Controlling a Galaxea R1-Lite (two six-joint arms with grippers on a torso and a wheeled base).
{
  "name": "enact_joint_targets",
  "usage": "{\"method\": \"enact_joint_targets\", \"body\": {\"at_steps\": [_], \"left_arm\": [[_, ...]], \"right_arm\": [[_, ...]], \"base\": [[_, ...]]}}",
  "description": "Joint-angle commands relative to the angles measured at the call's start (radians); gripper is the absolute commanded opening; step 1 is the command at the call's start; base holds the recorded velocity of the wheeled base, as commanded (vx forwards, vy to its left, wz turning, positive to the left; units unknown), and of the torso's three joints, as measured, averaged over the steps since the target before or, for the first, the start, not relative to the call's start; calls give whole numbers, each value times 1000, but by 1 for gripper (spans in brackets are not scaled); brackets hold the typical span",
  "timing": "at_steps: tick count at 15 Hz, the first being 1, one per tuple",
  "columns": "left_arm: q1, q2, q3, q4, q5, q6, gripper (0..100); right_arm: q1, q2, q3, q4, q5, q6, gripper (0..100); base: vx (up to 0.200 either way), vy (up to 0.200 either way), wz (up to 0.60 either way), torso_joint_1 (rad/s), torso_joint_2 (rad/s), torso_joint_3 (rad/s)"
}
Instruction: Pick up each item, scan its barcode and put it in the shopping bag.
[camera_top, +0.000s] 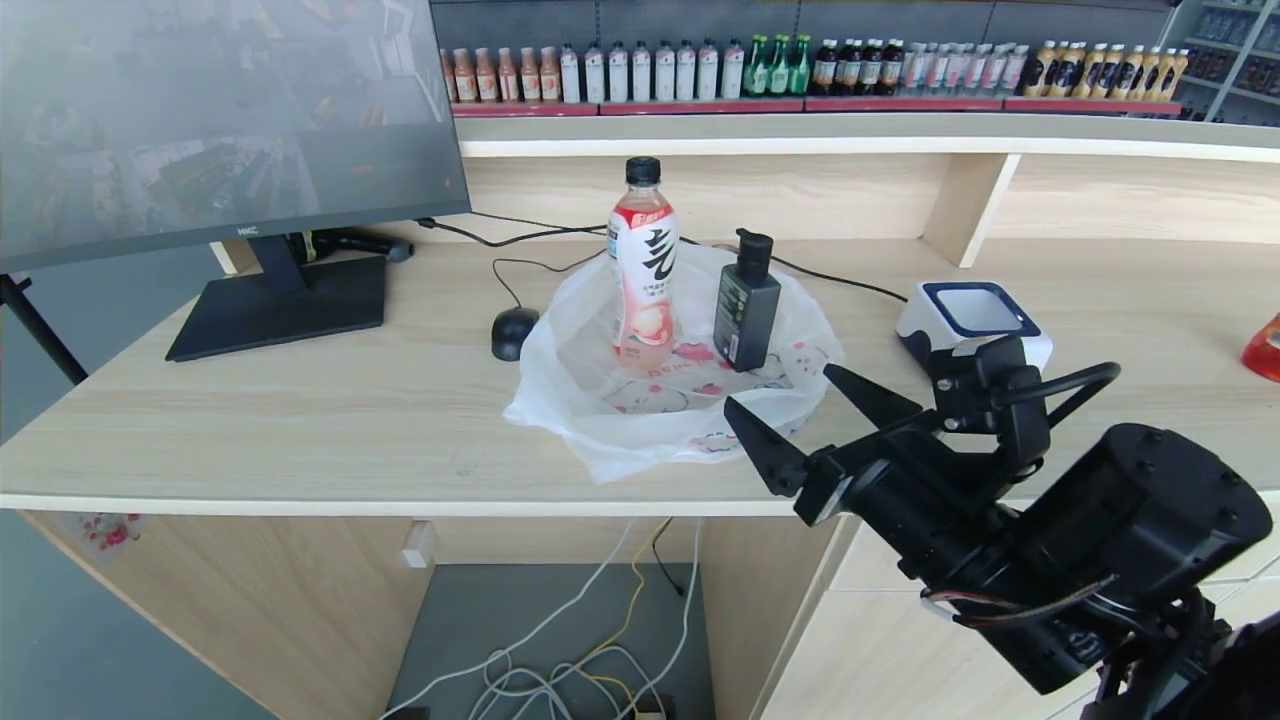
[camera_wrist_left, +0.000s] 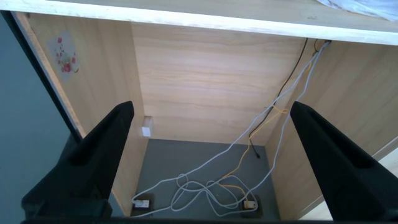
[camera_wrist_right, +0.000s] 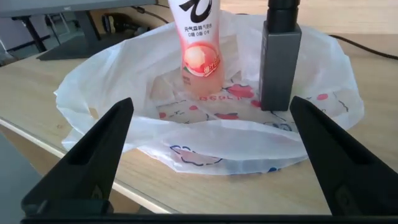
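Just off the front edge of the pale wooden tabletop (camera_top: 300, 420), the left end effector (camera_wrist_left: 211, 155) hangs spread and empty. On the flattened white plastic shopping bag (camera_top: 600, 440) stand the clear peach-labelled drink bottle (camera_top: 642, 280) and, just beside it, the dark grey square pump bottle (camera_top: 745, 310). The right end effector (camera_top: 780, 390) faces them, spread wide, holding nothing. I'd grip the pump bottle's body, lift straight clear of the loose film, then turn its label toward the white box-shaped scanner (camera_top: 975, 320).
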Motion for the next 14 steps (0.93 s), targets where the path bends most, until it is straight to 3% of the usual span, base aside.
{"method": "enact_joint_targets", "body": {"at_steps": [1,14], "left_arm": [[0,0,0,0,0,0,100],[0,0,0,0,1,-5,100]], "right_arm": [[25,16,-5,-1,0,1,100],[26,24,-28,-1,0,1,100]], "base": [[0,0,0,0,0,0],[-15,0,0,0,0,0]]}}
